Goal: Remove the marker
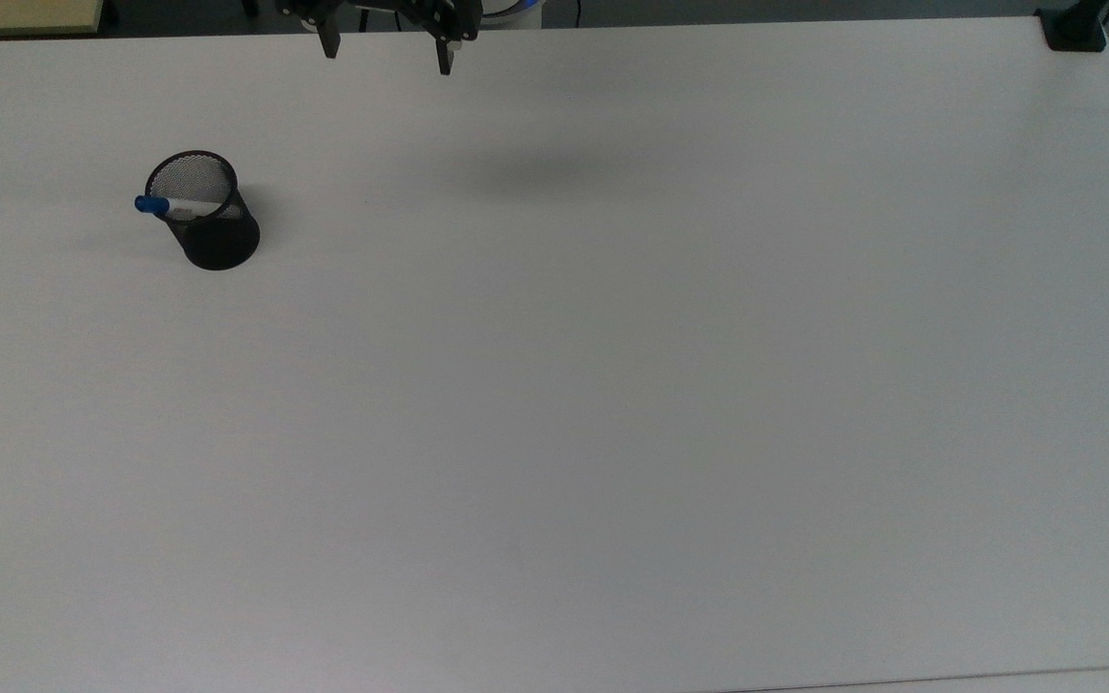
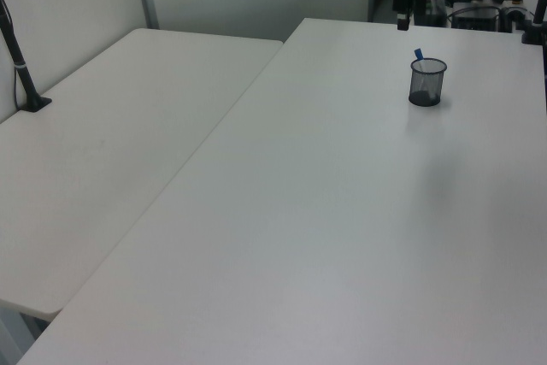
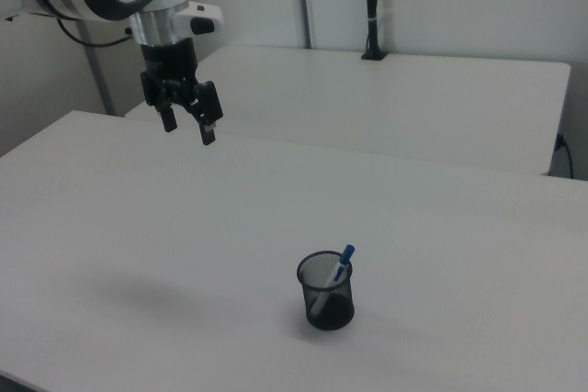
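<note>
- Marker (image 1: 169,205): stands tilted inside the black mesh cup (image 1: 213,226), white barrel down in the cup, blue cap poking over the rim. In the top view the cap leans to the top view's left; in the right view it leans toward the right view's upper right (image 3: 343,263).
- Mesh cup: upright on the white worktop (image 1: 612,385), in the top view's upper left area. Nothing else stands near it on the worktop.
- Gripper (image 3: 189,126): hangs in the air above the worktop, well apart from the cup, pointing down. In the top view it sits at the top edge (image 1: 386,53), to the right of the cup and further back.
- Jaws: spread wide apart, holding nothing.
- Arm: white and black links reach in from the right view's upper left.
- Second white table (image 3: 413,98): beyond the worktop in the right view, with a black clamped post (image 3: 371,6) at its far edge.
</note>
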Robot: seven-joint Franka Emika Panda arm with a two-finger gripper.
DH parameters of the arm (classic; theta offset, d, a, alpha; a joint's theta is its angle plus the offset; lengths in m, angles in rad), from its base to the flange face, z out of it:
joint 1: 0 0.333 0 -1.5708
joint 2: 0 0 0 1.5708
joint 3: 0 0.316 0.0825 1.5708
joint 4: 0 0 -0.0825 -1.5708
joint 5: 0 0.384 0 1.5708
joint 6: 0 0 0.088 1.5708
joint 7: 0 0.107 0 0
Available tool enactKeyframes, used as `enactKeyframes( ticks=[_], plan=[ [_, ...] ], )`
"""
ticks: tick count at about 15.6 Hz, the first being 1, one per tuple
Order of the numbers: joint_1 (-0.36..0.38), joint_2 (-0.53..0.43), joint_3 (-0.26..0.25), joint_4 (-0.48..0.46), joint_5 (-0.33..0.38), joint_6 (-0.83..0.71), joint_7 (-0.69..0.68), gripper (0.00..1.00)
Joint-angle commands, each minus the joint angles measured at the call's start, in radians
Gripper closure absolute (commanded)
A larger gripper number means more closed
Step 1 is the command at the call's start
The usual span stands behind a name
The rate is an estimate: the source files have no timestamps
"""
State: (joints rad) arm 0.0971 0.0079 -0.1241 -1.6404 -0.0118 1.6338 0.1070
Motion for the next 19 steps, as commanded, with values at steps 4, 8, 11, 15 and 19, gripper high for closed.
enactKeyframes(
  ticks=[4, 8, 11, 15, 19],
  plan=[
    [0.010, -0.022, -0.003, -0.012, 0.013, -0.032, 0.005, 0.00],
    [0.010, -0.020, -0.003, -0.012, 0.013, -0.032, 0.005, 0.00],
    [0.010, -0.020, -0.003, -0.010, 0.013, -0.032, 0.007, 0.00],
    [0.013, -0.016, -0.003, -0.012, 0.012, -0.031, 0.005, 0.00],
    [0.018, -0.009, 0.000, -0.010, 0.007, -0.023, 0.008, 0.00]
  ],
)
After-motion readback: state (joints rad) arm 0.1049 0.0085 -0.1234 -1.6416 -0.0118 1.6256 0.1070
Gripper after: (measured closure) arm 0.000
